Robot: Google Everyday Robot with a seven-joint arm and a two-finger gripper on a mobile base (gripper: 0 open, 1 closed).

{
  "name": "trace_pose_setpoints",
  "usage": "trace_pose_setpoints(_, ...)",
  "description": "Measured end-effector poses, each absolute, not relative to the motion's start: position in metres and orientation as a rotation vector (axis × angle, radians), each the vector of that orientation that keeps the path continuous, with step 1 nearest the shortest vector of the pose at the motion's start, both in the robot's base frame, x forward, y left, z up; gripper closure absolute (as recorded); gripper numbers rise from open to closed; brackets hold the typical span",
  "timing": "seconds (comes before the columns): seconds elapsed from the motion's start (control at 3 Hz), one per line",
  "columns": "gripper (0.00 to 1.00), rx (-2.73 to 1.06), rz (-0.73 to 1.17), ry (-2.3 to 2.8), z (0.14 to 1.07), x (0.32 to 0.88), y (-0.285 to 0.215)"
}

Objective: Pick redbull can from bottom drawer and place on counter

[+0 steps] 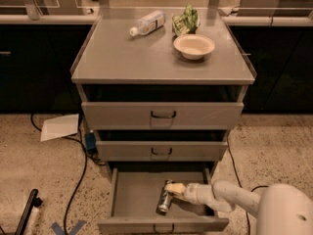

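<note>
The redbull can (165,199) is silvery with dark patches and lies tilted inside the open bottom drawer (132,199), near its middle. My gripper (174,188) reaches into the drawer from the right on a white arm and sits at the can's upper end, touching or nearly touching it. The counter (132,58) is the flat grey top of the cabinet above.
On the counter lie a clear plastic bottle (146,22), a green crumpled bag (186,19) and a pale bowl (194,46). The two upper drawers (163,114) are slightly open. Cables (78,180), a white paper (59,127) and a dark stick (27,213) lie on the floor at left.
</note>
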State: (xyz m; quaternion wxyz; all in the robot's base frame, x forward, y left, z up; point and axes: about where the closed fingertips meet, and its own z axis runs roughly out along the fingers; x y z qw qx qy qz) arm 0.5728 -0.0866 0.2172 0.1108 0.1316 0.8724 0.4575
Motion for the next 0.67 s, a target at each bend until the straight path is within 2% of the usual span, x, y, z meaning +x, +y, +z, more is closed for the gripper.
trace_pose_setpoints(0.33, 1.0, 0.394, 1.399, 2.459, 0.2603, 0.5513, -0.1346)
trace_pose_setpoints(0.67, 1.0, 0.394, 1.399, 2.459, 0.2603, 0.5513, -0.1346)
